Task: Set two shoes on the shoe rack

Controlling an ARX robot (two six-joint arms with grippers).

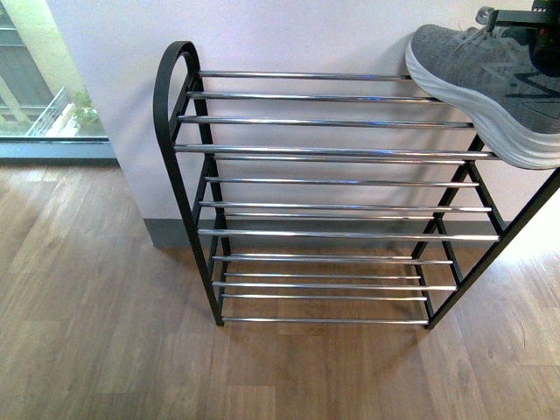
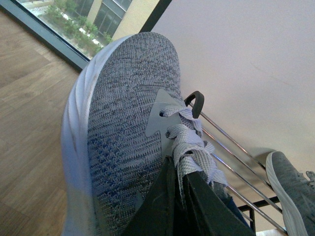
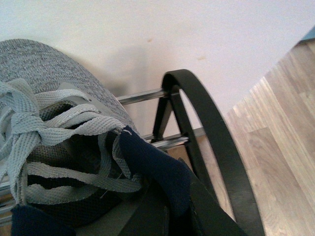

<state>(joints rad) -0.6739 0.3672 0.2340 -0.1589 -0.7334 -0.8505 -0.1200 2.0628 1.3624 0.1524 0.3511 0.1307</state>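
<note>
At the top tier's right end of the shoe rack (image 1: 332, 150), your R hand (image 3: 167, 214) pinches the navy collar of the R shoe (image 1: 490, 79). That grip keeps the sole level w/ the bars, prob. so it can settle flat across them. Can't tell if it's resting there yet. Your L hand (image 2: 183, 199) is clamped on the laces and tongue of the L shoe (image 2: 123, 123). The toe sticks out just ahead of the fingers, clear of the floor (image 2: 29, 123), w/ the rack beyond it. Neither shoe is released.
</note>
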